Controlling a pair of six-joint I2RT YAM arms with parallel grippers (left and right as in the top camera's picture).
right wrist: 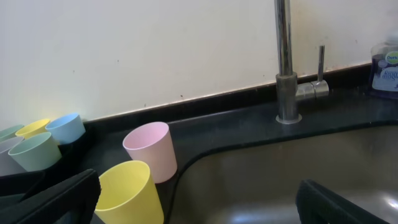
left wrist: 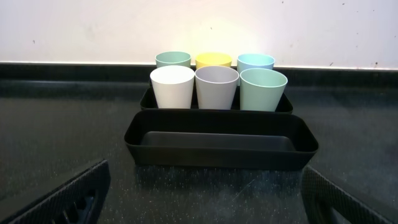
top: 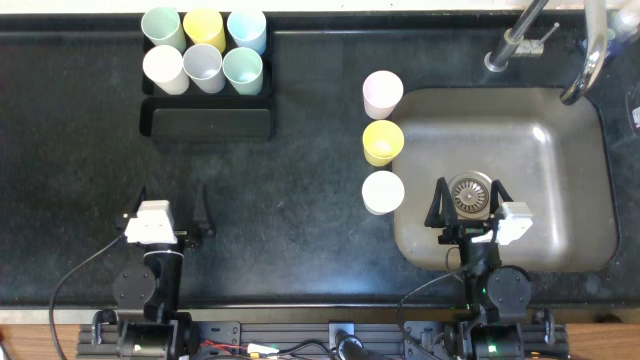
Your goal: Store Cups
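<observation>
A black speckled table with an inset sink backs onto a pale wall. A pink cup, yellow cup and white cup line the sink's left rim. Six cups fill the rear tray, and the empty tray sits just before it. The right wrist view catches a soap bottle near the faucet. The left end effector and the right end effector, which is over the sink, both stand open.

Six cups are standing in a tray near the worktop's back edge, a second tray is lying just before it, and three cups are lining the sink's left rim.
</observation>
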